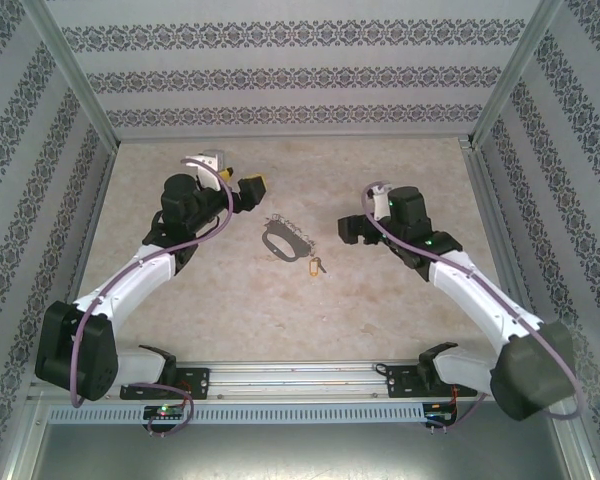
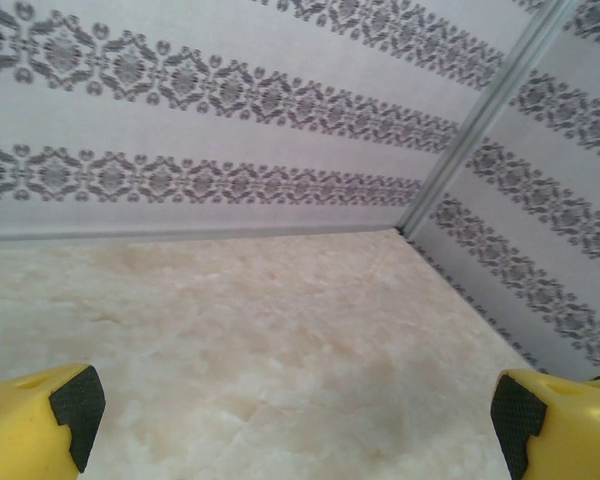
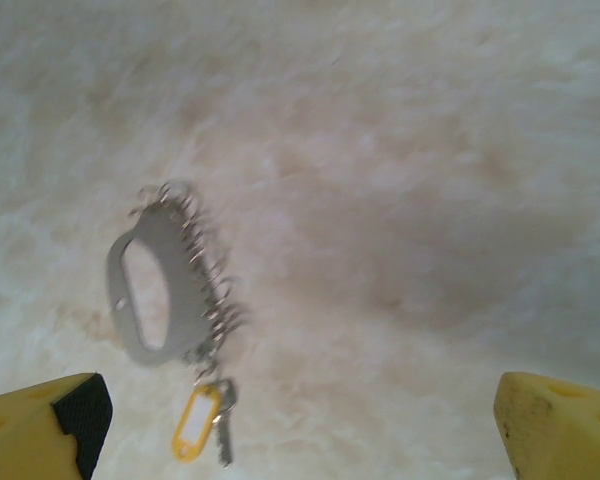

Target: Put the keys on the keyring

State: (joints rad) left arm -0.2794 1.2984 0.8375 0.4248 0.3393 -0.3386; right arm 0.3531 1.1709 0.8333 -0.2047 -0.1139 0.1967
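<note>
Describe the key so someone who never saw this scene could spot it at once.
On the beige table, between the left arm and right arm, lies a grey oval keyring. At the loop's near end is the key: a tiny dark metal sliver, far smaller than the loop, with a yellow tag beside it.

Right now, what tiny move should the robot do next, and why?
Probably pull the right end effector up and away. Its jaws stand open with nothing between them, and the key lies at one end of the keyring, seemingly hooked on, though the blurred picture leaves that unsure.
</note>
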